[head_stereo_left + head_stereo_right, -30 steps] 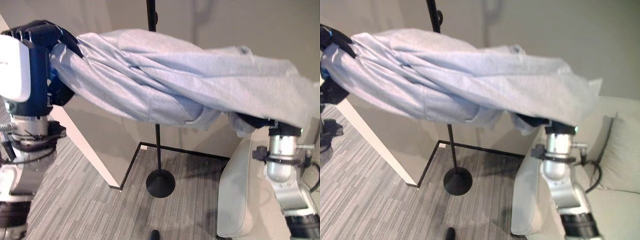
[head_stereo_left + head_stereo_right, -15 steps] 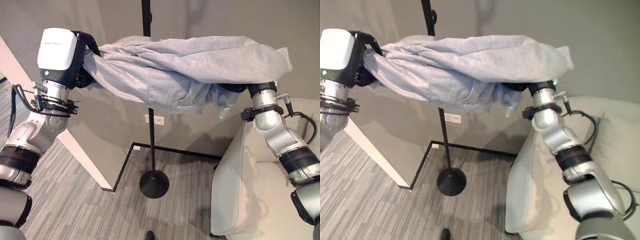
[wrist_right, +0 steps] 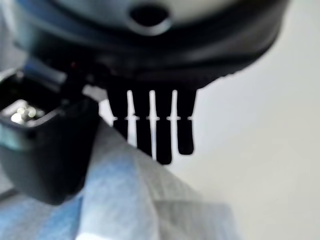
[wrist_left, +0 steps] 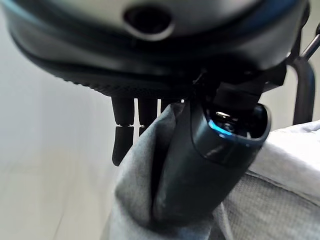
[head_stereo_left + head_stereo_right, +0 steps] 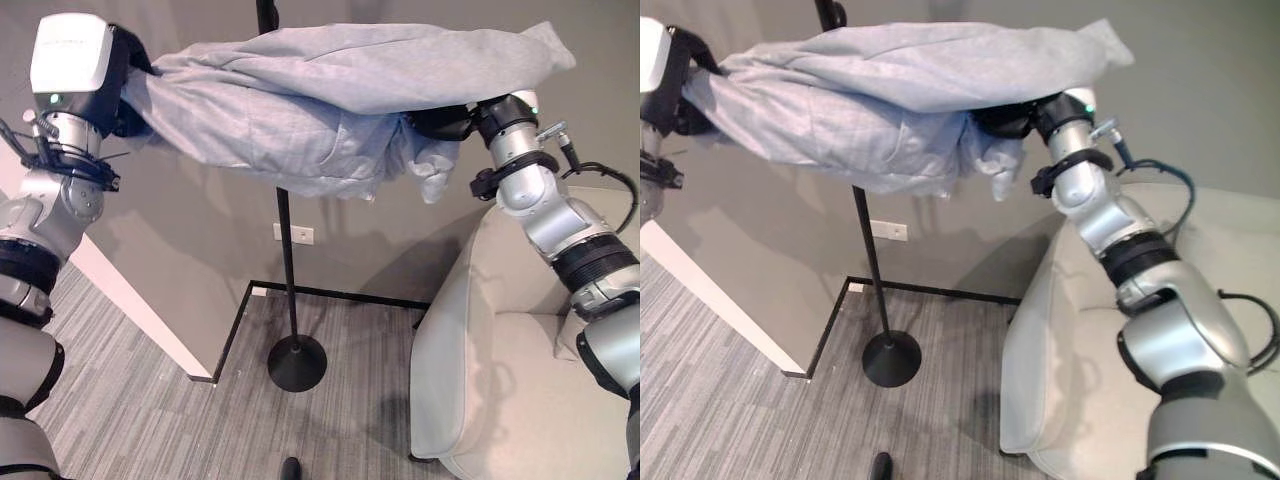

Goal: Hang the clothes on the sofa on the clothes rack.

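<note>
The light grey-blue garment (image 5: 340,95) is stretched between both arms, held high in front of the clothes rack (image 5: 283,215), whose black pole crosses just behind the cloth and runs down to a round base on the carpeted floor (image 5: 160,400). The beige sofa (image 5: 490,360) stands to the right, well below the cloth.

The left robot hand (image 4: 200,150) grips one bunched end: its wrist view shows cloth pinched between thumb and fingers. The right robot hand (image 5: 450,122) carries the other end; its wrist view shows straight fingers with the fabric lying against them and the thumb beside it, so it seems to carry the cloth rather than clamp it, though I cannot be sure.

The step in hand looks like bringing the garment onto the rack's top. To do it well, the middle of the cloth should meet the pole's upper hooks, which sit at the frame's top edge and are hard to see. Both ends should stay level so the sagging folds do not slip off the right hand. Release should come only once the fabric rests on the rack.
</note>
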You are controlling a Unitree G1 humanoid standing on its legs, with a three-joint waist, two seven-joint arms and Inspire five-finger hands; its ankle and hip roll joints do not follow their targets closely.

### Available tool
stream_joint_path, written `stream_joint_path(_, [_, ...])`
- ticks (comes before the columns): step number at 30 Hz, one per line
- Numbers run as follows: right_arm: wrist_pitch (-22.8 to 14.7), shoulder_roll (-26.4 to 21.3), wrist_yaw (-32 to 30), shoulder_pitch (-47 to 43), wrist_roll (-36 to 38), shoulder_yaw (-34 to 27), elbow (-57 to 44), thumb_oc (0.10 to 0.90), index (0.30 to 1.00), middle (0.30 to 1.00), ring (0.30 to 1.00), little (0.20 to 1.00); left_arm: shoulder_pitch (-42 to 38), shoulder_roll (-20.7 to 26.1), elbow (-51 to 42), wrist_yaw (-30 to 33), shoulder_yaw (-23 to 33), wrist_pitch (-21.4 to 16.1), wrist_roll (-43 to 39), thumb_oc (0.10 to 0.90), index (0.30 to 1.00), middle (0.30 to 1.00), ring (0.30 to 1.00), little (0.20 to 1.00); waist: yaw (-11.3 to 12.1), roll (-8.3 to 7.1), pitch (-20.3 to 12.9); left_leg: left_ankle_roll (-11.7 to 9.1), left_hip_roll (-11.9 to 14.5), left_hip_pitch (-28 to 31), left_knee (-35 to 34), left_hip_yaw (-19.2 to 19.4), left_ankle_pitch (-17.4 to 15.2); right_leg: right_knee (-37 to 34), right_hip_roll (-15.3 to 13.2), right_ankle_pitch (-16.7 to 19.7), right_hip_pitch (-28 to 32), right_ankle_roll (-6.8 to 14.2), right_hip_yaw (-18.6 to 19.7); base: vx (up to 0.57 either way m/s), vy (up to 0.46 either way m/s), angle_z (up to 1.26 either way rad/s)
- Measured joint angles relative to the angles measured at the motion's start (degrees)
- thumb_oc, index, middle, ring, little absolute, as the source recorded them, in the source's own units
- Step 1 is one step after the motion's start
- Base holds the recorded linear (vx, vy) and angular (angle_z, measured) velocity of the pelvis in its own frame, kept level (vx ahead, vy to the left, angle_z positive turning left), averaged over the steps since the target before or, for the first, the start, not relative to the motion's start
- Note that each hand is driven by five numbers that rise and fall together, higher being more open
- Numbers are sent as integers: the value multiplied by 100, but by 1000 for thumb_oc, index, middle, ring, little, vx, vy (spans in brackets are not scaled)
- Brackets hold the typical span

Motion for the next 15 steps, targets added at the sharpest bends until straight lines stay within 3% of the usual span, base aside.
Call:
stream_joint_path(2, [12, 22, 91, 222, -1, -18, -177, 400, 300, 300, 300, 300, 454, -67, -54, -117, 98, 1, 17, 400, 300, 300, 300, 300, 12, -19, 0, 0, 9, -20, 0, -5, 0, 0, 24, 4, -9, -5, -5, 3, -3, 2])
stream_joint_path(4, [18, 236, 108, 962, 12, -566, -700, 400, 300, 300, 300, 300, 1531, -491, -449, -88, 1206, 11, 1, 400, 300, 300, 300, 300, 20, -60, -18, -10, 9, -10, 0, -4, -10, 12, 42, 4, -29, -5, -15, 0, 0, 0])
stream_joint_path(5, [-7, 343, 108, 1295, 18, -742, -878, 400, 300, 300, 300, 300, 1908, -660, -576, -61, 1478, 9, -7, 400, 300, 300, 300, 300, 21, -85, -29, -13, 11, -11, 1, -7, -19, 5, 32, 4, -27, -5, -15, 0, 0, 0])
stream_joint_path(8, [61, 654, 295, 2071, 7, -612, -1256, 400, 300, 300, 300, 300, 2615, -1221, -696, -130, 1493, -21, -91, 400, 300, 300, 300, 300, 35, -167, -1, -17, 35, -57, 1, -10, -22, -25, 56, 3, -31, -5, -15, -3, -2, 1])
stream_joint_path(10, [69, 1082, 302, 2833, -15, -1106, -1835, 400, 300, 300, 300, 300, 3057, -1885, -969, -29, 2158, 8, -170, 400, 300, 300, 300, 300, 74, -169, -4, -24, 52, -38, 0, 19, -28, -5, 60, 5, -57, -4, -12, -6, 1, -5])
stream_joint_path(11, [16, 1135, 303, 3160, -25, -1146, -2047, 400, 300, 300, 300, 300, 3238, -2111, -1042, 54, 2216, -1, -252, 400, 300, 300, 300, 300, 93, -165, -5, -19, 50, -23, -1, 8, -31, -9, 51, 4, -31, -4, -12, 0, -16, -7])
stream_joint_path(13, [35, 1136, 328, 3244, -88, -1087, -2054, 400, 300, 300, 300, 300, 3279, -2145, -1129, 25, 2160, -8, -258, 400, 300, 300, 300, 300, 113, -164, 4, -19, 67, -24, -1, 40, -31, -30, 63, 5, -42, -4, -5, -5, -25, -7])
stream_joint_path(15, [-141, 1661, 192, 3841, -161, -1860, -2002, 400, 300, 300, 300, 300, 3717, -2740, -1790, 95, 2744, 137, -530, 400, 300, 300, 300, 300, 173, -170, -12, -21, 70, 76, -1, 41, -43, -7, 56, 4, 41, -1, -10, 0, 0, 0])
